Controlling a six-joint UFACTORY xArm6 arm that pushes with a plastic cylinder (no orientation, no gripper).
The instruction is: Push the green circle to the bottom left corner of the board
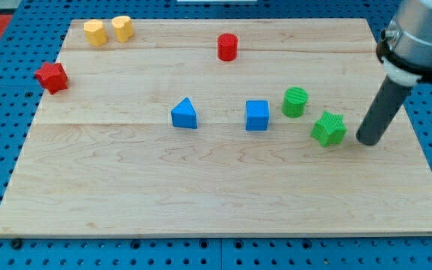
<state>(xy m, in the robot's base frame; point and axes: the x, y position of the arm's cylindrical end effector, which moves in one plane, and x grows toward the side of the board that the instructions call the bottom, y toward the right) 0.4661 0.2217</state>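
The green circle (295, 102) is a short green cylinder standing on the wooden board (201, 187), right of centre. My tip (367, 141) rests on the board at the view's right, to the right of and slightly below the green circle. A green star (328, 129) lies between my tip and the green circle, just left of the tip with a small gap. The board's bottom left corner (6, 229) is far from the circle, across the view.
A blue cube (257, 115) sits just left of the green circle, and a blue triangle (184, 114) farther left. A red cylinder (227, 46) stands at the top. Two yellow blocks (107, 31) are at top left. A red star (52, 77) overhangs the left edge.
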